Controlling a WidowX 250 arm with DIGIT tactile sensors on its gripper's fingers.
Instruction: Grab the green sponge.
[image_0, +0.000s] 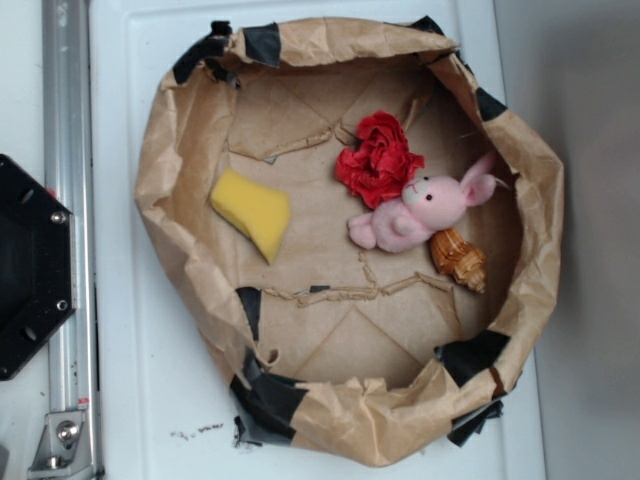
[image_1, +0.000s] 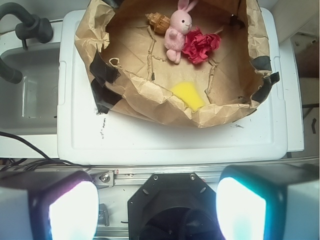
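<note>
The green sponge (image_0: 253, 211) is a yellow foam wedge lying on the left of the floor of a brown paper bowl (image_0: 160, 180). In the wrist view the sponge (image_1: 188, 94) shows just behind the bowl's near wall (image_1: 150, 97). My gripper (image_1: 157, 207) is open, its two fingers (image_1: 70, 210) wide apart at the bottom of the wrist view, high above the robot base and well short of the bowl. The gripper is out of the exterior view.
A pink plush bunny (image_0: 418, 212), a red fabric flower (image_0: 378, 158) and an orange-brown seashell (image_0: 459, 259) lie at the bowl's right. The bowl sits on a white lid (image_0: 150, 400). The black robot base (image_0: 30, 265) and a metal rail (image_0: 68, 200) lie left.
</note>
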